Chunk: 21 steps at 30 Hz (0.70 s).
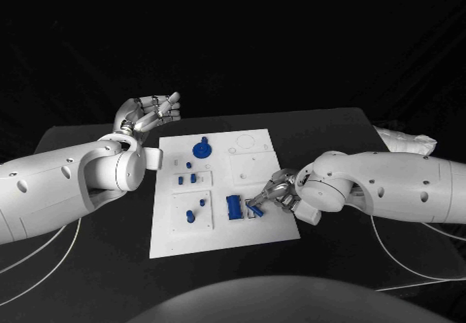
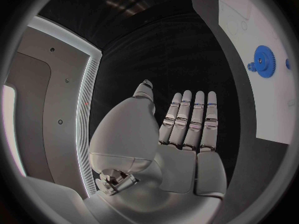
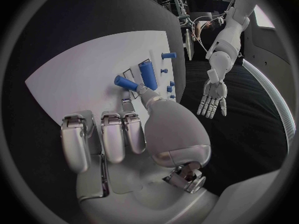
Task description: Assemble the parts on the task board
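A white task board [image 1: 219, 232] lies flat in the middle of a black desk [image 1: 340, 128], seen from above. Two white robot arms reach in, one from each side.

The left hand [image 1: 147, 114] hovers over the bare desk just beyond the board's far left corner, apart from the board. Its fingers [image 2: 194, 119] are straight, held side by side, and it holds nothing. In the left wrist view its open palm faces the dark desk, with the board's edge off to one side.

The right hand [image 1: 275, 196] rests over the board's near right part. Its fingers [image 3: 102, 134] are curled downward, and its thumb and a fingertip pinch a small blue peg [image 3: 125, 82], holding it tilted just above the board. Just beside it, a larger blue block [image 1: 234, 206] sits on the board, with a small gap between it and the peg.

Other blue parts stand on the board: a round blue gear [image 1: 201, 149] near the far edge, small blue pegs [image 1: 188, 179] in the middle left panel, and two more blue pieces [image 1: 193, 214] in the near left panel. Thin white cables [image 1: 408, 266] trail across the desk near both arms.
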Each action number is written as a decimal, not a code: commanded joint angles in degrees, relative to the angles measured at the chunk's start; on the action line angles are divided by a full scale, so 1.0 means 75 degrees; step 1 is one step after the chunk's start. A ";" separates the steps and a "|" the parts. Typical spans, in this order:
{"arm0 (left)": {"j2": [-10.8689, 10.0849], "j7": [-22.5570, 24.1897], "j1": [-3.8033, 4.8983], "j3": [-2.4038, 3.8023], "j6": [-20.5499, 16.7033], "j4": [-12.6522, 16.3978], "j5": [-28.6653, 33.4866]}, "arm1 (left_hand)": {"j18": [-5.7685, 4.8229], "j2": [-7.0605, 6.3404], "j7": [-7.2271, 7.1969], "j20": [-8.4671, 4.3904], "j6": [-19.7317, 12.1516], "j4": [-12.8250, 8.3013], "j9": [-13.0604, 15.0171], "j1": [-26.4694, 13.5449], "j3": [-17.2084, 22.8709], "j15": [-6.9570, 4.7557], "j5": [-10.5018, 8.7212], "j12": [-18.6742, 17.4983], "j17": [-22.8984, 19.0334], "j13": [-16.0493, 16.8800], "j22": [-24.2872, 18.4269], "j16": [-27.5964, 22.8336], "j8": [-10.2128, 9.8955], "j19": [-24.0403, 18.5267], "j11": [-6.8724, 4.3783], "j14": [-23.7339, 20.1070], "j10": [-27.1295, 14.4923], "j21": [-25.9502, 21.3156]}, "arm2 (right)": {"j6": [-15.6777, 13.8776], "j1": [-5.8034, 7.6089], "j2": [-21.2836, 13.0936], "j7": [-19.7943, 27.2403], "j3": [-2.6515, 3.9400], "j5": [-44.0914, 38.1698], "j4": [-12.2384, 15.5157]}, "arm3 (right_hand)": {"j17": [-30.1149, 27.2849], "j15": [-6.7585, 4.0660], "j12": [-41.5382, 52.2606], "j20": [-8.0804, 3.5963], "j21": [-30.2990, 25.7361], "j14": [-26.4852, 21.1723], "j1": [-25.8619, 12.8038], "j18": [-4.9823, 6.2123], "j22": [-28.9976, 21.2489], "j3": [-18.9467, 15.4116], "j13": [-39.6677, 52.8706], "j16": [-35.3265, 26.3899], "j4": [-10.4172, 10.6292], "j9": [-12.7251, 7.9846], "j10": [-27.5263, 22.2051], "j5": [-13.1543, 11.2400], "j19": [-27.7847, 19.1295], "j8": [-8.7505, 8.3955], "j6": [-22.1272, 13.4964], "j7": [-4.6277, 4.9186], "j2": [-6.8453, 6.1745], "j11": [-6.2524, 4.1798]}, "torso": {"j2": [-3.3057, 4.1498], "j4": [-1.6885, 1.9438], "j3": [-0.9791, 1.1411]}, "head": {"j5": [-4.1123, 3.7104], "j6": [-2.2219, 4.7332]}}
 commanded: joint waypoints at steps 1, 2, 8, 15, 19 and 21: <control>0.0007 0.0045 0.0007 0.0007 0.0111 0.0021 -0.0042 | 0.0031 0.0057 0.0091 0.0013 -0.0065 -0.0007 -0.0011 0.0014 -0.0039 0.0001 0.0027 0.0043 -0.0009 -0.0006 -0.0009 0.0028 0.0037 -0.0021 0.0008 -0.0034 -0.0057 -0.0024 | 0.0009 -0.0013 0.0020 -0.0163 -0.0006 -0.0094 0.0026 | 0.2010 0.0006 0.0030 0.0057 0.0034 0.0811 -0.0070 -0.0051 0.2013 0.0004 0.2009 0.0031 0.0038 -0.0010 0.0799 -0.0023 0.0800 0.0046 0.0059 -0.0007 -0.0008 0.0021 | 0.0002 0.0002 0.0001 | 0.0000 0.0000; 0.0006 0.0045 0.0007 0.0007 0.0110 0.0021 -0.0042 | 0.0031 0.0057 0.0091 0.0013 -0.0065 -0.0007 -0.0011 0.0014 -0.0039 0.0001 0.0027 0.0043 -0.0009 -0.0006 -0.0009 0.0028 0.0037 -0.0021 0.0008 -0.0034 -0.0057 -0.0024 | 0.0002 -0.0014 0.0023 -0.0176 -0.0006 -0.0113 0.0028 | 0.2010 0.0005 0.0030 0.0056 0.0034 0.0811 -0.0073 -0.0051 0.2013 0.0003 0.2009 0.0031 0.0044 -0.0011 0.0799 -0.0024 0.0800 0.0048 0.0064 -0.0009 -0.0003 0.0020 | 0.0001 -0.0001 0.0001 | 0.0003 0.0000; -0.0001 0.0043 0.0008 0.0007 0.0104 0.0028 -0.0042 | 0.0031 0.0075 0.0090 0.0014 -0.0070 -0.0008 -0.0011 0.0036 -0.0040 0.0001 0.0038 0.0054 -0.0029 -0.0007 -0.0028 0.0045 0.0046 -0.0029 0.0008 -0.0038 -0.0060 -0.0022 | -0.0038 -0.0014 0.0035 -0.0281 -0.0006 -0.0281 0.0037 | 0.2010 -0.0020 0.0030 0.0037 0.0034 0.0811 -0.0007 -0.0051 0.2013 0.0025 0.2009 0.0031 0.0047 -0.0018 0.0799 -0.0003 0.0800 0.0069 0.0139 -0.0056 0.0073 -0.0018 | 0.0001 0.0004 -0.0002 | -0.0003 0.0000; 0.0006 0.0040 0.0009 0.0007 0.0102 0.0023 -0.0042 | 0.0031 0.0075 0.0090 0.0014 -0.0070 -0.0008 -0.0011 0.0036 -0.0040 0.0001 0.0038 0.0054 -0.0029 -0.0007 -0.0028 0.0045 0.0046 -0.0029 0.0008 -0.0038 -0.0060 -0.0022 | -0.0123 -0.0014 0.0077 -0.0394 -0.0006 -0.0538 0.0026 | 0.2010 -0.0050 0.0030 0.0011 0.0034 0.0811 0.0097 -0.0051 0.2013 0.0067 0.2009 0.0031 0.0029 -0.0033 0.0799 0.0034 0.0800 0.0070 0.0190 -0.0088 0.0158 -0.0051 | -0.0004 -0.0001 -0.0003 | -0.0020 0.0000; 0.0016 0.0039 0.0009 0.0007 0.0109 0.0015 -0.0042 | 0.0031 0.0075 0.0090 0.0014 -0.0070 -0.0008 -0.0011 0.0036 -0.0040 0.0001 0.0038 0.0054 -0.0029 -0.0007 -0.0028 0.0045 0.0046 -0.0029 0.0008 -0.0038 -0.0060 -0.0022 | -0.0212 -0.0013 0.0110 -0.0413 -0.0006 -0.0663 0.0019 | 0.2010 -0.0080 0.0030 -0.0013 0.0034 0.0811 0.0153 -0.0051 0.2013 0.0097 0.2009 0.0031 0.0051 -0.0019 0.0799 0.0032 0.0800 0.0128 0.0344 -0.0148 0.0253 -0.0098 | -0.0001 -0.0001 0.0003 | -0.0022 0.0000; 0.0020 0.0039 0.0009 0.0008 0.0113 0.0011 -0.0042 | 0.0031 0.0075 0.0090 0.0014 -0.0070 -0.0008 -0.0011 0.0036 -0.0040 0.0001 0.0038 0.0054 -0.0029 -0.0007 -0.0028 0.0045 0.0046 -0.0029 0.0008 -0.0038 -0.0060 -0.0022 | -0.0247 -0.0013 0.0128 -0.0409 -0.0006 -0.0699 0.0011 | 0.2010 -0.0085 0.0030 -0.0018 0.0034 0.0811 0.0158 -0.0051 0.2013 0.0097 0.2009 0.0031 0.0056 -0.0019 0.0799 0.0032 0.0800 0.0132 0.0359 -0.0155 0.0261 -0.0104 | 0.0001 -0.0001 0.0005 | -0.0023 0.0000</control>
